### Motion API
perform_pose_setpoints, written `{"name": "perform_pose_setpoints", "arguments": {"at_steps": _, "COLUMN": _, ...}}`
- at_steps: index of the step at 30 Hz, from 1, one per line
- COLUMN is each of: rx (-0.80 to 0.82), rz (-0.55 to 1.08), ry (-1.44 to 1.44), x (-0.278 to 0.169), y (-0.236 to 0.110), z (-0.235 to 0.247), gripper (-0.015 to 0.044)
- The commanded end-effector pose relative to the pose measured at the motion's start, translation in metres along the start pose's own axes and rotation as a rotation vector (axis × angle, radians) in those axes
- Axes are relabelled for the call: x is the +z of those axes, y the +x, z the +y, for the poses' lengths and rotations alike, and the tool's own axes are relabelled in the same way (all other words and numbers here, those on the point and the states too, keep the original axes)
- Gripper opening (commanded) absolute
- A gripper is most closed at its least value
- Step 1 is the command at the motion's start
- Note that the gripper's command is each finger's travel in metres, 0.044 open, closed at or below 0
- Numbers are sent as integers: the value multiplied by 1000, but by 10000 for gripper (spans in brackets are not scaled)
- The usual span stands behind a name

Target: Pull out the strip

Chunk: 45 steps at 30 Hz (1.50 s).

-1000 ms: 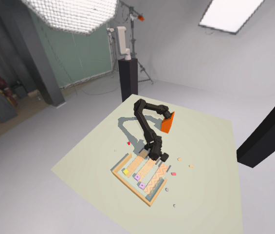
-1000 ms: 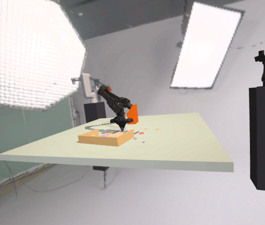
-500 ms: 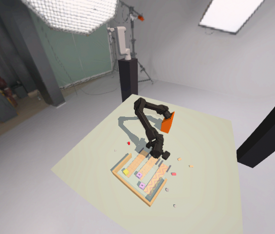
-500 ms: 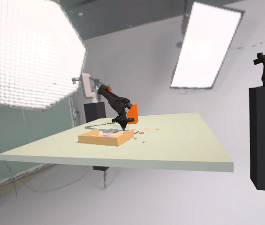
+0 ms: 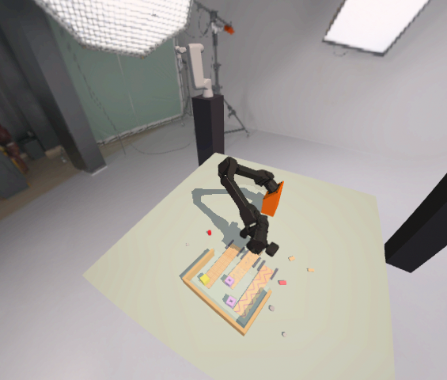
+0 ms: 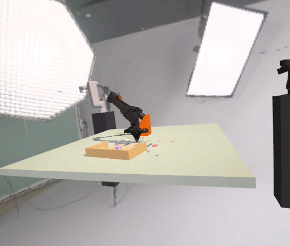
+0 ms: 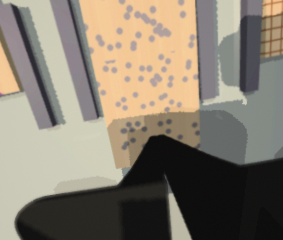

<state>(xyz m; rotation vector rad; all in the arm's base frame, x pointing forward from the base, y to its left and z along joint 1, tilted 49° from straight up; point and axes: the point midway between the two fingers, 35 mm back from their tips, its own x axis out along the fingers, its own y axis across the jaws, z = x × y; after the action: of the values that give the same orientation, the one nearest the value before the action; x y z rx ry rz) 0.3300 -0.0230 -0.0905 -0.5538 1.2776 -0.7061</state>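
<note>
Up close, I saw my pincer [image 7: 153, 150] clamped tight on nothing, its black tip over the near end of the flat dotted strip [image 7: 143, 65] between grey bars [image 7: 76, 60].

The pale greenish surface [image 5: 329, 310] carries a shallow, open-backed wooden tray [image 5: 215, 305], with three patterned strips lying side by side between grey rails: a gridded strip [image 5: 221, 264], a dotted strip [image 5: 243, 264] and a zigzag strip [image 5: 255, 290]. The black arm and an orange wedge-shaped block [image 5: 273, 199] stand on the surface just behind the tray. Small bits lie scattered directly on it: a red one [image 5: 209, 232] to the tray's left, two tan ones [image 5: 291, 258] and a pink-red one [image 5: 282, 282] to its right, and greyish ones [image 5: 271, 308] nearer the front.
</note>
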Motion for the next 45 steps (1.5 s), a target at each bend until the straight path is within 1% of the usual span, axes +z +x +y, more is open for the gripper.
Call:
{"name": "perform_pose_setpoints", "arguments": {"at_steps": 1, "rx": -2, "rz": 27, "ry": -13, "x": -16, "y": 5, "z": -2, "gripper": 0}}
{"name": "perform_pose_setpoints", "arguments": {"at_steps": 45, "rx": -2, "rz": 29, "ry": -15, "x": -69, "y": 5, "z": -3, "gripper": 0}}
